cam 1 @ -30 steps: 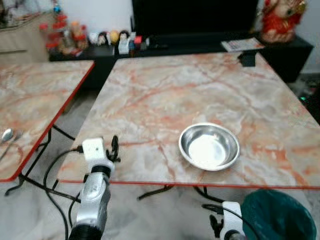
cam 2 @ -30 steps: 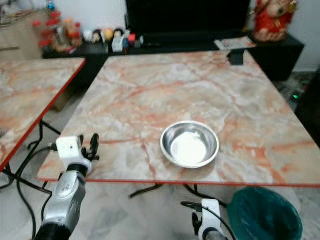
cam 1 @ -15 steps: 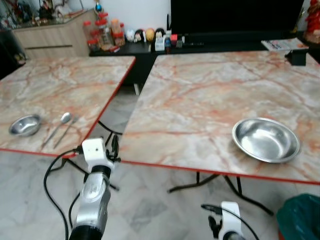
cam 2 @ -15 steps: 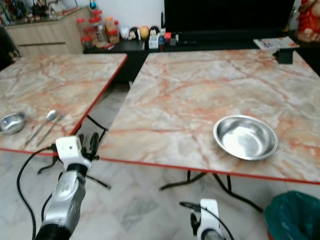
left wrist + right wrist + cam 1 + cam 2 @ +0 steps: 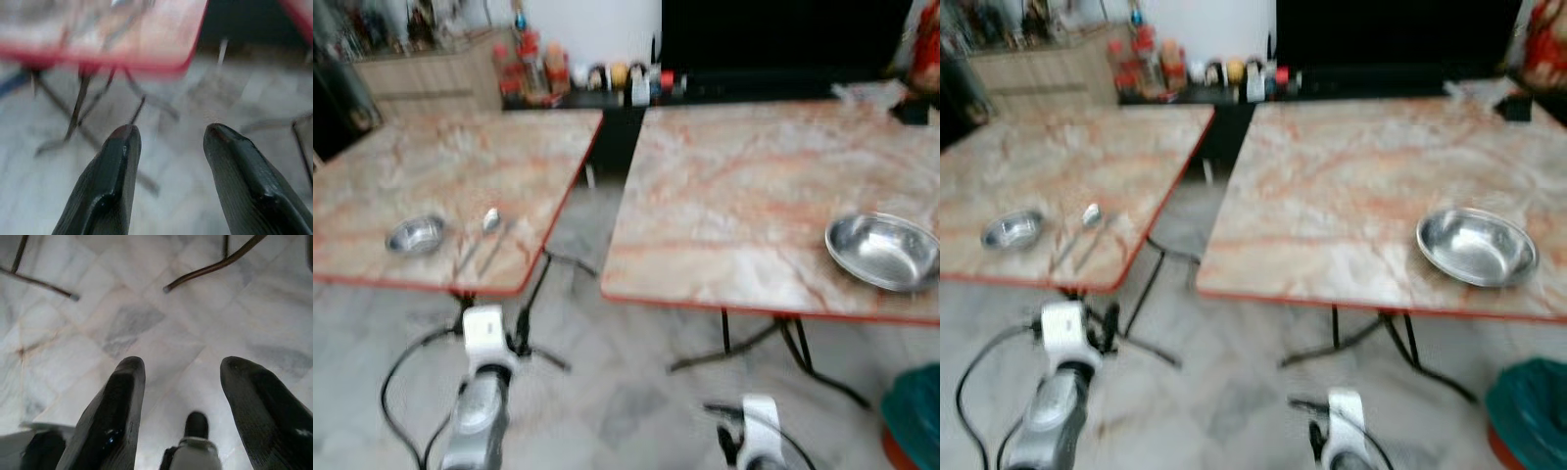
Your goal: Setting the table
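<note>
1. Two folding tables with orange-veined marble-pattern tops and red edges stand side by side on a pale grey marble-tile floor [image 5: 626, 401], with a narrow gap between them. The head camera views are slightly blurred.
2. On the right-hand table [image 5: 744, 196], a wide, shallow, shiny steel bowl [image 5: 883, 251] sits near the front right edge, empty and upright.
3. On the left-hand table [image 5: 440, 186], a small round steel bowl [image 5: 415, 235] sits near the front edge. Just to its right lie a metal spoon [image 5: 481, 233] and a second thin metal utensil [image 5: 496, 251], too blurred to identify, side by side and pointing away from the robot.
4. The left gripper [image 5: 168, 137] is held low in front of the left table's red front edge, over the floor and the table's black metal legs [image 5: 78, 105]. Its two black fingers are spread apart with nothing between them.
5. The right gripper [image 5: 178, 367] hangs low over the tiled floor, close to a black table leg [image 5: 215, 267]. Its fingers are also spread wide and empty.
6. An orange-red bin lined with a dark green plastic bag [image 5: 1533, 406] stands on the floor at the far right, below the right table.
7. Behind the tables is a low black cabinet [image 5: 607, 103] lined with small colourful figurines and jars, with a large black screen [image 5: 783, 44] above it.
</note>
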You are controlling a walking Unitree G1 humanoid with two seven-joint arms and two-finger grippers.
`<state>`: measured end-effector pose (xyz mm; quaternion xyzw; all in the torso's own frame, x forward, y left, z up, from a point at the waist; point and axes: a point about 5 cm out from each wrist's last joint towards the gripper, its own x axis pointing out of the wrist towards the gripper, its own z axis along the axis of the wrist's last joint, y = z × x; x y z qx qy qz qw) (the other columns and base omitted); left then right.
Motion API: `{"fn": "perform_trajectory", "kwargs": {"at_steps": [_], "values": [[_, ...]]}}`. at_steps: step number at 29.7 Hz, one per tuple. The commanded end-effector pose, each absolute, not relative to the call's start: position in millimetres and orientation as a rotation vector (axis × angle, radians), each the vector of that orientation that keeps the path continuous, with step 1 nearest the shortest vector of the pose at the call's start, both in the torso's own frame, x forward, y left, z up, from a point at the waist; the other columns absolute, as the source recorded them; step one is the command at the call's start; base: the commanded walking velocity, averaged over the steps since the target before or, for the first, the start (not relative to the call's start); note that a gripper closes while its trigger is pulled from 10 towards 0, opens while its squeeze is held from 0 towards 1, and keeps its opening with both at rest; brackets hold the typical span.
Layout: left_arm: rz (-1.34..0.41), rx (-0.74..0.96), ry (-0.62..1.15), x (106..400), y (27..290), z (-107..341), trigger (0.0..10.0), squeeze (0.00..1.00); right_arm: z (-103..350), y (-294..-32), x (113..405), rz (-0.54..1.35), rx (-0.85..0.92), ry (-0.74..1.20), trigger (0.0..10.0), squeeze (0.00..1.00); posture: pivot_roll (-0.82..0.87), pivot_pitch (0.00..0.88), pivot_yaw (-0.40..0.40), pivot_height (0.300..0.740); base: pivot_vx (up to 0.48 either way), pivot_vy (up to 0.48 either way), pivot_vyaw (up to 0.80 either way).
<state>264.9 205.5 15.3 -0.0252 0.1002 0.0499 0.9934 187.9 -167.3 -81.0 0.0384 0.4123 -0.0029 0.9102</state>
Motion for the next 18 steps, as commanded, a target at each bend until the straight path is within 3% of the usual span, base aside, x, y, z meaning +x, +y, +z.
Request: {"fn": "perform_trajectory", "kwargs": {"at_steps": [1, 4, 12, 18], "values": [[0.069, -0.047, 0.313, 256.7, 204.3, -2.4, 10.0, 0.0, -78.7, -168.9, 192.3, -0.009, 0.074, 0.838, 10.0, 0.0, 0.01, 0.0, 0.067, 0.74, 0.0, 0.0, 0.0], [0.004, -0.037, 0.518, 235.3, 197.6, -35.1, 10.0, 0.0, -77.5, -169.4, 194.6, -0.022, 0.09, 0.829, 10.0, 0.0, 0.02, 0.0, 0.064, 0.74, 0.0, 0.0, 0.0], [-0.059, 0.042, 0.783, 199.9, 186.0, -69.7, 10.0, 0.0, -75.9, -171.8, 196.9, -0.044, 0.104, 0.814, 10.0, 0.0, 0.0, 0.0, 0.066, 0.74, 0.0, 0.0, 0.0], [-0.043, 0.036, 0.814, 197.8, 186.2, -72.5, 10.0, 0.0, -75.6, -173.0, 197.1, -0.055, 0.11, 0.81, 10.0, 0.0, -0.01, 0.0, 0.067, 0.74, 0.0, 0.0, 0.0]]}}
